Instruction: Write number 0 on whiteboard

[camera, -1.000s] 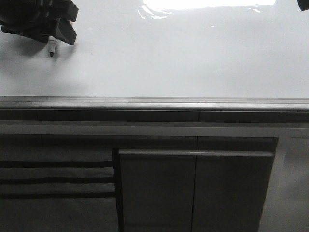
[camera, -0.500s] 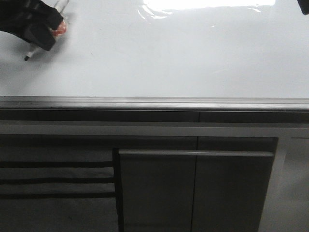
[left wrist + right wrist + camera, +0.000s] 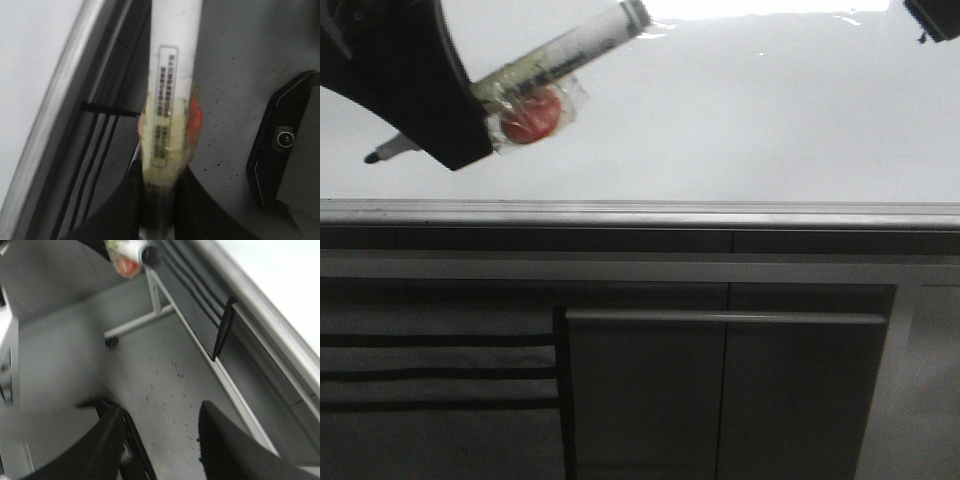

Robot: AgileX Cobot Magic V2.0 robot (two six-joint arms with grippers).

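The left end effector [image 3: 430,120] fills the 10 o'clock corner of the front view, a big dark body tilted over the whiteboard [image 3: 740,120]. It is clamped on 1 marker [image 3: 560,50], which lies at a slant: the capped rear end points toward 1 o'clock, and the dark tip sticks out of the end effector toward 8 o'clock, in the air, clear of the board. A band of clear tape with a red patch [image 3: 530,118] wraps the marker where the fingers grip it. In the left wrist view the white barrel [image 3: 170,100] with its barcode label runs up between the 2 dark fingers [image 3: 120,210].

The right end effector [image 3: 160,450] shows only as a dark corner at 1 o'clock in the front view; its own wrist view shows its 2 fingers apart with nothing between them.

The whiteboard surface in view is bare white with glare at 12 o'clock; no drawn 0 is visible on it. 1 grey edge rail [image 3: 640,212] borders it, with dark cabinet panels [image 3: 720,390] below.
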